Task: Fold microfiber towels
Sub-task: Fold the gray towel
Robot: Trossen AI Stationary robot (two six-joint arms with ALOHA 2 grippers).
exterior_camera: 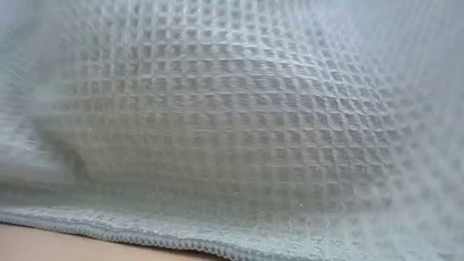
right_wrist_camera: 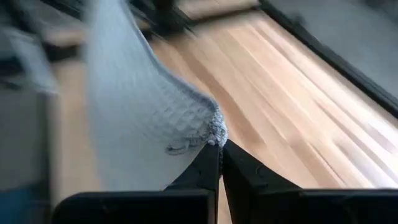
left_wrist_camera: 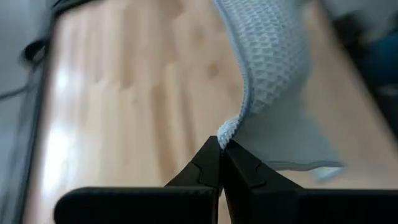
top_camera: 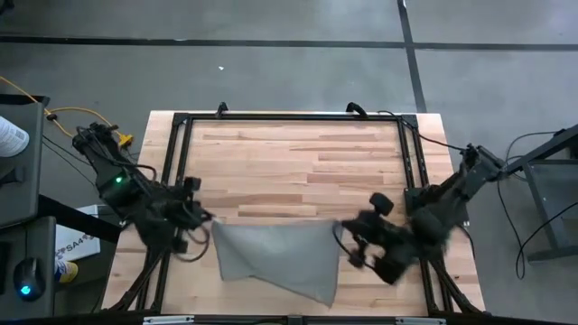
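Pinched at two far corners between the closed fingers of the left gripper [left_wrist_camera: 221,144] and right gripper [right_wrist_camera: 220,148], the light grey waffle-textured microfiber towel [top_camera: 275,257] is held over the near half of the table, with no fold visibly made.

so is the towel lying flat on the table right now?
No. Left gripper and right gripper each pinch a corner of the grey towel, lifting it.
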